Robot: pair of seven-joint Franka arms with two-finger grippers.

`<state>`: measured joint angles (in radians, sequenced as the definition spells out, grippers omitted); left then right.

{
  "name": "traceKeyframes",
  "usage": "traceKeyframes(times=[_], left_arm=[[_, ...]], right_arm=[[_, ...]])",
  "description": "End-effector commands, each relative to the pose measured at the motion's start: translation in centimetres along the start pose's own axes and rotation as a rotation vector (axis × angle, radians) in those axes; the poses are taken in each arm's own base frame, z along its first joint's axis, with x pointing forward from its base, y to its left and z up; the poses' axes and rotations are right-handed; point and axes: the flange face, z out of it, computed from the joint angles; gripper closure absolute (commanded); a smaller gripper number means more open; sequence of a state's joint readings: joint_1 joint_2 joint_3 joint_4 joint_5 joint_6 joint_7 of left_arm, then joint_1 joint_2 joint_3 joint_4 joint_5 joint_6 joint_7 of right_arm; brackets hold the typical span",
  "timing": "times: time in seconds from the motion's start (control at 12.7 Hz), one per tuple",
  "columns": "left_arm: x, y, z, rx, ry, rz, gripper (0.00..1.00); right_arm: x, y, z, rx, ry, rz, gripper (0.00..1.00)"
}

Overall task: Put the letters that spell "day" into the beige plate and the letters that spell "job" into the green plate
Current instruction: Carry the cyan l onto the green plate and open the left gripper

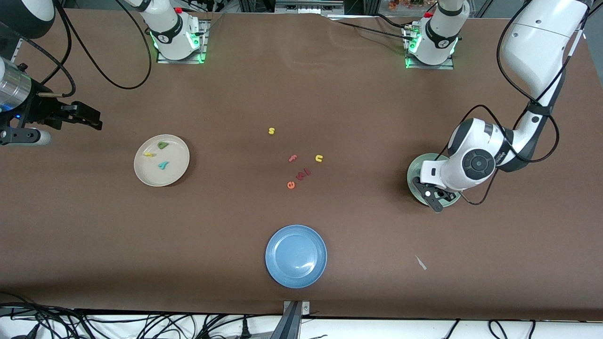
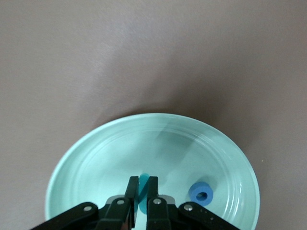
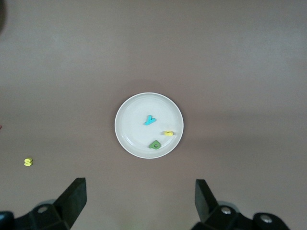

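We see the left gripper [image 2: 139,188] over the green plate [image 2: 96,148], clamped on the teal j [image 2: 143,184], beside the blue o [image 2: 201,193]. Well off toward the right arm's end, the right gripper [image 3: 139,194] waits spread apart; d, a, y [image 1: 163,145] lie in the beige plate [image 1: 176,172].

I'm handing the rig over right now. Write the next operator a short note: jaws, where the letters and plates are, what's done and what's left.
Left gripper: over the green plate, jaws shut on the teal "j".
Right gripper: jaws open, nothing held, waiting high at the right arm's end of the table.
Done: dark green "d", yellow "a" and teal "y" lie in the beige plate. Blue "o" lies in the green plate.
Left: release the "j" into the green plate, then fetch the "b", which should be among the reddish letters mid-table; I cannot tell which.
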<state>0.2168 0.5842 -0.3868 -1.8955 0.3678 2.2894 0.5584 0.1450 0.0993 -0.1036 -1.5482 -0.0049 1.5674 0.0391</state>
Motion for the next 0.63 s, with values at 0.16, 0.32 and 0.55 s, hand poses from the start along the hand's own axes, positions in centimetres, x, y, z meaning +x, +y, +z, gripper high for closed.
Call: traceKeyframes(times=[0.16, 0.32, 0.55], left_arm=[[-1.8, 1.1, 0.8, 0.032, 0.024, 0.011, 1.0], [-2.0, 0.9, 1.0, 0.027, 0.023, 0.007, 0.59], [-2.1, 0.6, -0.1, 0.037, 0.02, 0.0, 0.0]], right_arm=[[-0.5, -0.2, -0.2, -0.01, 0.008, 0.005, 0.0], [-0.5, -0.1, -0.1, -0.013, 0.006, 0.005, 0.0], [-0.6, -0.3, -0.2, -0.013, 0.006, 0.002, 0.0]])
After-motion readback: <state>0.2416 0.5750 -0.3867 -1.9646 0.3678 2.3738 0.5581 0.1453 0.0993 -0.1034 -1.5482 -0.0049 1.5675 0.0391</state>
